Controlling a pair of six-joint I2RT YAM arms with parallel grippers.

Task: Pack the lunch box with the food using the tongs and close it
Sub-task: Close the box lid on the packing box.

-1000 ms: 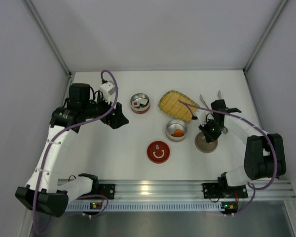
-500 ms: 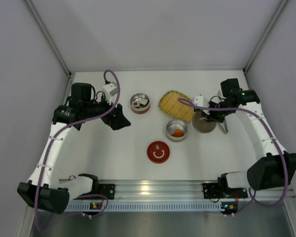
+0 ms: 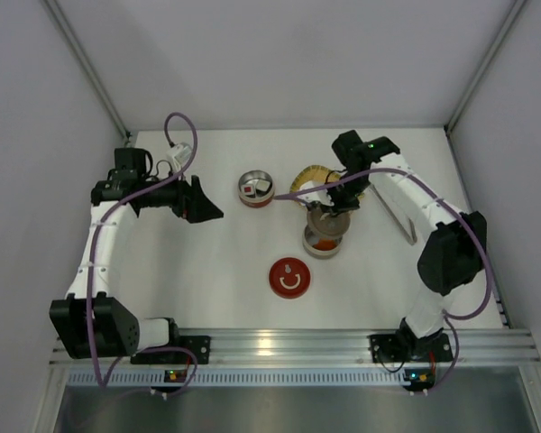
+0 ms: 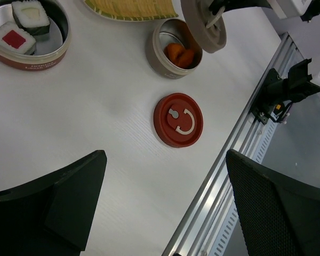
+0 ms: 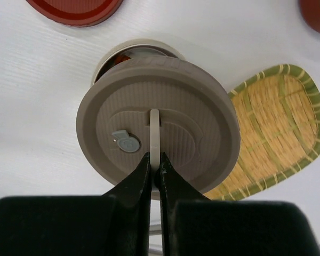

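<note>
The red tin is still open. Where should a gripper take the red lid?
Probably by the pale curved tab at its centre, from straight above: the red lid lies flat, its rim low and wide. The right gripper holds the beige lid that way.

The top external view looks steeply down from above and behind the arm bases. It is far enough back to take in the whole table (image 3: pixel 207 262), from the rail (image 3: pixel 288 343) on its near edge to the far corners. The left wrist view hangs fairly high over the table's left part, facing down and toward the near edge, probably at a slant. The left gripper (image 4: pixel 164 160) frames its bottom. The right wrist view sits very close, sighting along the right gripper (image 5: pixel 154 162) onto the beige lid (image 5: pixel 154 122). All three views share that lid, the red lid (image 4: pixel 178 119) and the woven tray (image 5: pixel 277 117). The rail shows only in the top and left wrist views.
</note>
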